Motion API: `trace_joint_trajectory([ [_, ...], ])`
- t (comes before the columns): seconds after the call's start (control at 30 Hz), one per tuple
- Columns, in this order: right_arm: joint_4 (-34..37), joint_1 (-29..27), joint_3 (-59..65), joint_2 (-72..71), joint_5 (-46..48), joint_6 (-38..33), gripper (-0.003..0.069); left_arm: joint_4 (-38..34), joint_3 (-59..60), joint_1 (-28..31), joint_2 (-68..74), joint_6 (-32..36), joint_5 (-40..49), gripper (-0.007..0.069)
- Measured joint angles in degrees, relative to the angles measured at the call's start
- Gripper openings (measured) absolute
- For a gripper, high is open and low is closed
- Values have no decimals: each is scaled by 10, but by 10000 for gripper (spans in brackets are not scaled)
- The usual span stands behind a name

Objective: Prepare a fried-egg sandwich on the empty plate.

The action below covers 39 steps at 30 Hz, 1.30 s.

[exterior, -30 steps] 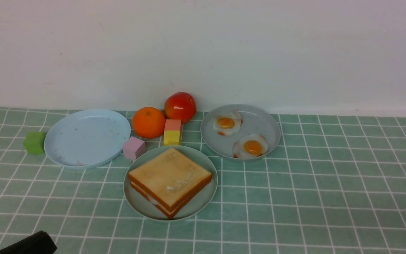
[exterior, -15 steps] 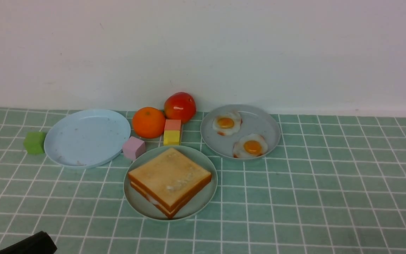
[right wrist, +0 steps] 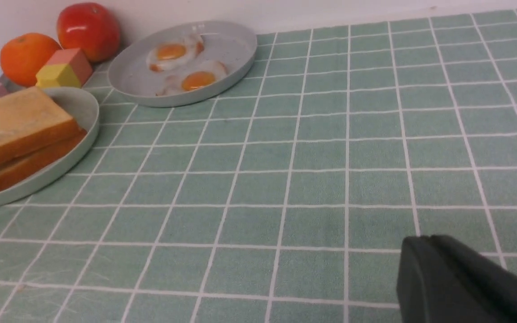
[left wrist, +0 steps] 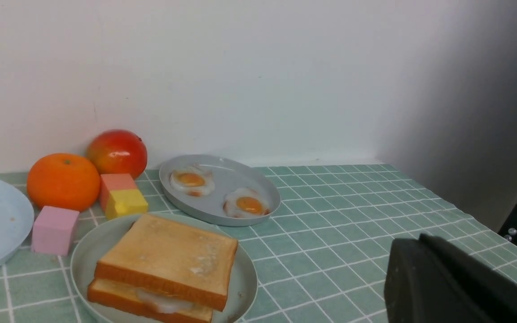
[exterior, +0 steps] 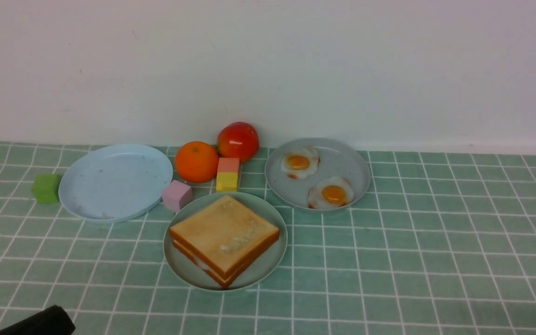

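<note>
The green-tiled tabletop [exterior: 412,260] carries three plates [exterior: 115,182] [exterior: 225,279] [exterior: 342,163], four blocks [exterior: 46,188], an orange [exterior: 196,161] and an apple [exterior: 237,141] toward its far edge.

Pale blue plate [exterior: 115,181], green cube [exterior: 46,188], pink cube [exterior: 177,195], orange [exterior: 197,161], apple [exterior: 237,141], pink-and-yellow block [exterior: 228,174].

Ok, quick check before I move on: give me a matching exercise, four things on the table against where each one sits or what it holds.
Things:
1. mint-green plate
2. grey plate
3. pale blue plate
4. green cube

Places or states:
A. holds two fried eggs
B. on the tiles, left of the pale blue plate
C. holds the stacked toast sandwich
D. holds no food

Pairs: 1-C, 2-A, 3-D, 4-B
</note>
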Motion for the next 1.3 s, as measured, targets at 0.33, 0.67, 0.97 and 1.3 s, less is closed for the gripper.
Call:
trace_joint_trajectory([
  [0.33, -39, 8, -3, 0, 15, 12, -10, 0, 0, 0, 0, 0, 1, 11],
  [0.67, -39, 8, -3, 0, 17, 15, -3, 0, 0, 0, 0, -1, 11, 17],
  [0.97, -39, 8, -3, 0, 17, 15, 1, 0, 0, 0, 0, -1, 12, 29],
  [1.3, -39, 8, -3, 0, 17, 15, 9, 1, 4, 30, -4, -1, 9, 22],
])
